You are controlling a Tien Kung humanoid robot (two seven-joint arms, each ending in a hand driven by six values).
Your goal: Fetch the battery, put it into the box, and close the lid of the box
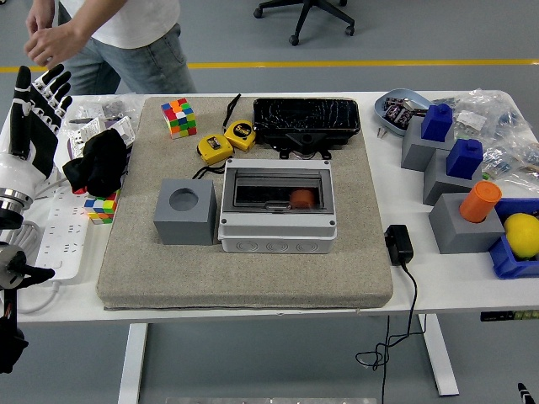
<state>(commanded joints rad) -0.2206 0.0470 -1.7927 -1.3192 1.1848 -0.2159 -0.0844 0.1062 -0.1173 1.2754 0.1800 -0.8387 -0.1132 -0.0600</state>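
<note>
Floor: grey, smooth, with a yellow line running across behind the counter [253,290]; the base of a wheeled chair [305,17] shows at the top.
Counter: white, flat, rectangular; a thick beige felt-like mat [244,273] covers its middle.
Box: grey hard-plastic rectangular housing [278,210] at the mat's centre, with a dark see-through lid [278,187] lying down flat over the opening.
Battery: orange, rounded shape [301,199] seen through the lid, inside the box toward its right side; finer detail cannot be told.
Grey block: matte cube [185,210] with a round hole in its top, just beside the box on its left.
Tape measures: two yellow rounded cases [226,141] behind the box, close together.
Black tray: glossy, crinkled rectangular tray [306,119] at the mat's far edge.
Puzzle cube: multicoloured cube [178,116] at the mat's far left corner.
Black cloth: soft crumpled lump [97,162] at the mat's left edge.
Right side: grey blocks [442,168] carrying blue bricks [450,139] and an orange cylinder [480,201]; a yellow rounded object [522,234] sits in a blue bin; a black adapter [398,244] with cable lies near the mat.
Left hand: white-and-black hand [29,114] raised upright at the left edge, fingers spread, holding nothing, well apart from the box.
Person: stands at the far left corner in a white shirt and jeans, hands [46,42] held together near the chest, off the counter.
</note>
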